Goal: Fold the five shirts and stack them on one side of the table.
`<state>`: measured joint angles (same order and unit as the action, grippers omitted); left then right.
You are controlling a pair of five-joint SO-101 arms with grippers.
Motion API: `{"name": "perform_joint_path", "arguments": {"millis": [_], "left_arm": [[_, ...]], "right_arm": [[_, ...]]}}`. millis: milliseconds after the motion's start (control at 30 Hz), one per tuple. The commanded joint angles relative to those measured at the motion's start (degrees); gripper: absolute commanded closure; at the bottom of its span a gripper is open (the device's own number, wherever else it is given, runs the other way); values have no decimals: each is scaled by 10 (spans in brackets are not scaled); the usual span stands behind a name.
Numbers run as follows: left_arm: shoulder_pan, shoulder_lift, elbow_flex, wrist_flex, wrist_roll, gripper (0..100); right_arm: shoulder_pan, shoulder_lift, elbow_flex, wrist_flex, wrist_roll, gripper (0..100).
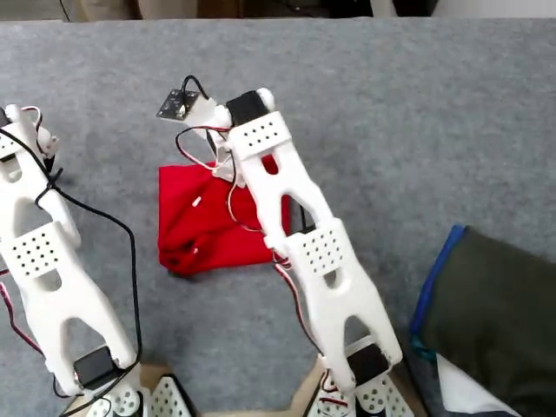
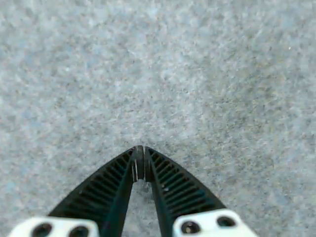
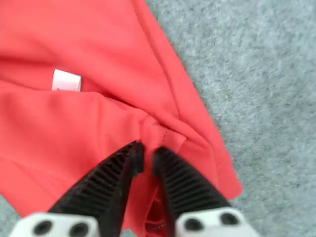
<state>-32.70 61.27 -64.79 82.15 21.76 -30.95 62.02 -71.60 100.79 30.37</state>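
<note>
Pinching red shirt (image 3: pixel 98 34) in wrist view — right claw (image 3: pixel 147 152) | left claw (image 2: pixel 143 154) closed

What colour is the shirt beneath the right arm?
The shirt is red, clearest in the right wrist view.

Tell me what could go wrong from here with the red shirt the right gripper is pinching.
The right gripper pinches only a thin ridge of the red shirt, so the fabric could slip out once pulled. The left gripper sits shut over bare table, not pinning the shirt, so a pull may drag the whole bunched shirt instead of folding it. The arm's loose wires hang over the shirt and might snag.
</note>
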Motion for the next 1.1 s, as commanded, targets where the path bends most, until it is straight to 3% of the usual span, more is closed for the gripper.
{"name": "perform_joint_path", "arguments": {"millis": [0, 367, 1067], "left_arm": [[5, -9, -22, -13, 2, 975], [7, -9, -22, -14, -13, 975], [13, -9, -22, -21, -14, 975]], "right_arm": [[0, -3, -31, 13, 9, 982], [13, -82, 12, 15, 29, 981], [20, -396, 443, 7, 84, 983]]}}
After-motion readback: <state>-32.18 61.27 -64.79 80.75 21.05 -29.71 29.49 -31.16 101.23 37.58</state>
